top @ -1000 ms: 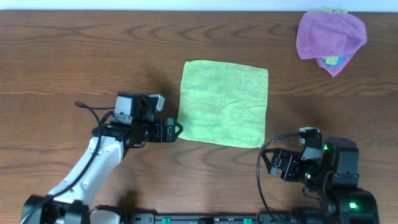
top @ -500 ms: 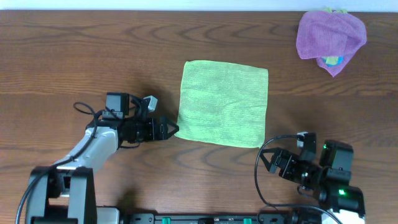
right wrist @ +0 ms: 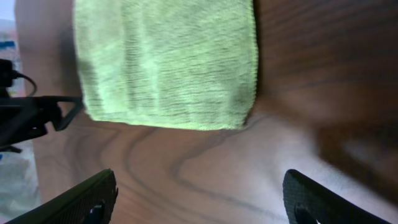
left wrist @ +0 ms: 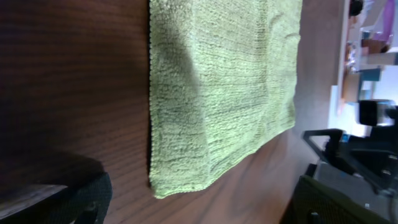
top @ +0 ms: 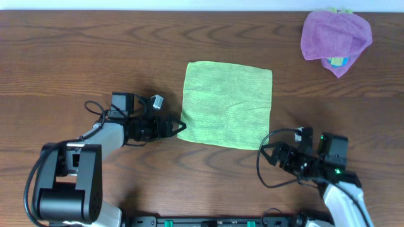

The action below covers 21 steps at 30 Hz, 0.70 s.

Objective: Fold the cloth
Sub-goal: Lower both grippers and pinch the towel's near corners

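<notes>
Green cloth (top: 227,105) lies flat in the middle of the brown counter (top: 95,57). The left fingers (top: 177,127), open wide, point at its near left corner, just beside it. The right fingers (top: 268,153), open too, are near its near right corner. Left looks a bit closer.

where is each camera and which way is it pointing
Overhead: above the wooden table, looking straight down on the light lime-green square microfibre cloth; both arms show, left tool and right tool by its near corners.
Left wrist: low at the cloth's left edge, facing across it; own fingertips at the bottom.
Right wrist: low by the near right corner, facing the cloth; own fingertips at the bottom.
Shared: overhead and right wrist both show cloth and left tool.
</notes>
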Each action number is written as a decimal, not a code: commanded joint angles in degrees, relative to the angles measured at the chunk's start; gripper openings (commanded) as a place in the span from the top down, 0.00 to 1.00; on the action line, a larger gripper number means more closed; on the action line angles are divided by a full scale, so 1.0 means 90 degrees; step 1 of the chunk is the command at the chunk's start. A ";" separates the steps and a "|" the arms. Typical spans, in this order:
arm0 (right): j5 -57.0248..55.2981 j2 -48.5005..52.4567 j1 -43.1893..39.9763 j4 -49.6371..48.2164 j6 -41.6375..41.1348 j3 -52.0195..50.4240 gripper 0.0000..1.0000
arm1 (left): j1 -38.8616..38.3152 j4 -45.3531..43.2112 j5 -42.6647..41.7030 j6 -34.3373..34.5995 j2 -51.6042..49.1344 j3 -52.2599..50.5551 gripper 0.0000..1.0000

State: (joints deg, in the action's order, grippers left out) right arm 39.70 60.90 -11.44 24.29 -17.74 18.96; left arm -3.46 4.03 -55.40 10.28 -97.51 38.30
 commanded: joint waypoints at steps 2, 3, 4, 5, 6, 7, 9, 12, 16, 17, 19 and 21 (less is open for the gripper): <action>0.0090 0.0845 -0.0066 -0.0520 -0.0075 -0.0039 0.15 | -0.0010 0.0153 0.0284 0.0192 -0.0287 -0.0085 0.05; 0.0092 0.0996 -0.0066 -0.0648 -0.0075 -0.0039 0.15 | -0.0036 0.0194 0.0296 0.0192 -0.0287 -0.0085 0.05; 0.0092 0.1154 -0.0068 -0.0792 -0.0075 -0.0039 0.15 | -0.0080 0.0231 0.0316 0.0194 -0.0287 -0.0085 0.04; 0.0092 0.1265 -0.0068 -0.0894 -0.0075 -0.0036 0.15 | -0.0129 0.0238 0.0316 0.0194 -0.0287 -0.0085 0.05; 0.0092 0.1377 -0.0073 -0.0988 -0.0078 -0.0036 0.15 | -0.0219 0.0233 0.0338 0.0192 -0.0287 -0.0085 0.05; 0.0092 0.1474 -0.0085 -0.1078 -0.0078 -0.0036 0.15 | -0.0316 0.0223 0.0432 0.0202 -0.0287 -0.0085 0.05; 0.0092 0.1559 -0.0131 -0.1154 -0.0075 -0.0036 0.15 | -0.0510 0.0170 0.0556 0.0287 -0.0287 -0.0085 0.05; 0.0066 0.1566 -0.0282 -0.1156 -0.0068 -0.0036 0.14 | -0.0770 -0.0022 0.0680 0.0471 -0.0287 -0.0085 0.05; 0.0068 0.1566 -0.0532 -0.1134 0.0024 -0.0036 0.14 | -0.0845 -0.0019 0.0877 0.0573 -0.0287 -0.0085 0.05; 0.0068 0.1566 -0.0571 -0.1127 0.0070 -0.0036 0.14 | -0.0845 -0.0019 0.0889 0.0573 -0.0287 -0.0085 0.04; -0.0024 0.1569 -0.0588 -0.1083 0.0075 -0.0036 0.16 | -0.0845 -0.0024 0.0918 0.0573 -0.0287 -0.0085 0.04; -0.0301 0.1569 -0.0588 -0.0950 0.0075 -0.0036 0.16 | -0.0845 0.0029 0.0991 0.0573 -0.0287 -0.0085 0.05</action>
State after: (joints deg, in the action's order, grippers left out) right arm 44.01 73.87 -16.08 14.44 -17.74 19.53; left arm -10.72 2.74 -54.00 14.98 -97.82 38.74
